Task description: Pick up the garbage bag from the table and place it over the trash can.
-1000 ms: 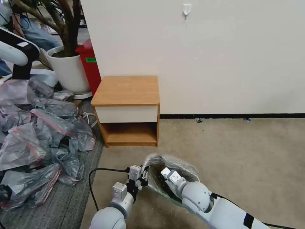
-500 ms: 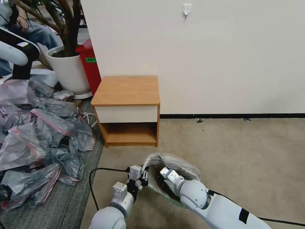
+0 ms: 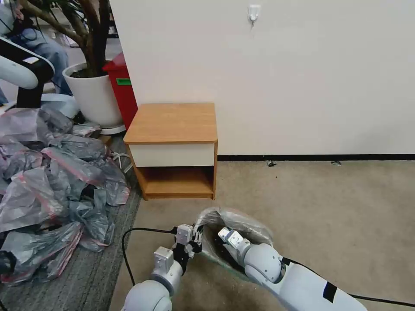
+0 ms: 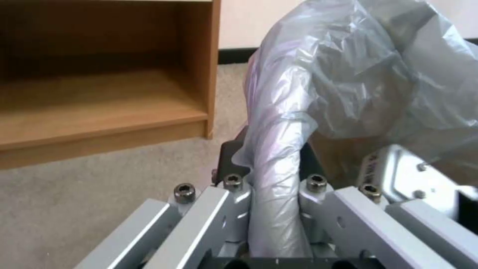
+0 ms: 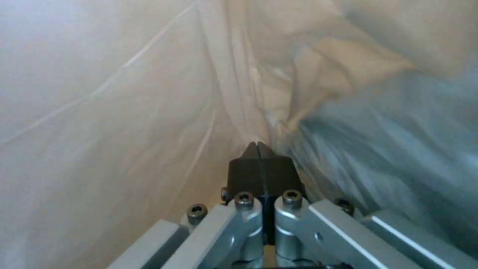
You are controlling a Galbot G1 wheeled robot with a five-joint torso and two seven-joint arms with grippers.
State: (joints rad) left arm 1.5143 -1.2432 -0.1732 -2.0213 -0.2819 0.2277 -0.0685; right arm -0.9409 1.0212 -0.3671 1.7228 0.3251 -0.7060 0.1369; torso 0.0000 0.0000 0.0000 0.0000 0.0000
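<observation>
Nearest me, my left gripper [image 3: 195,239] keeps its fingers clamped on a bunched fold of the garbage bag [image 3: 242,224] at the bag's left edge, unchanged from a second ago. My right gripper [image 5: 258,146], jaws pressed together, sits inside the bag; its arm has eased slightly leftward. The bag is held open above the carpet [image 3: 324,207] just before the table [image 3: 173,123], whose top is bare as before.
</observation>
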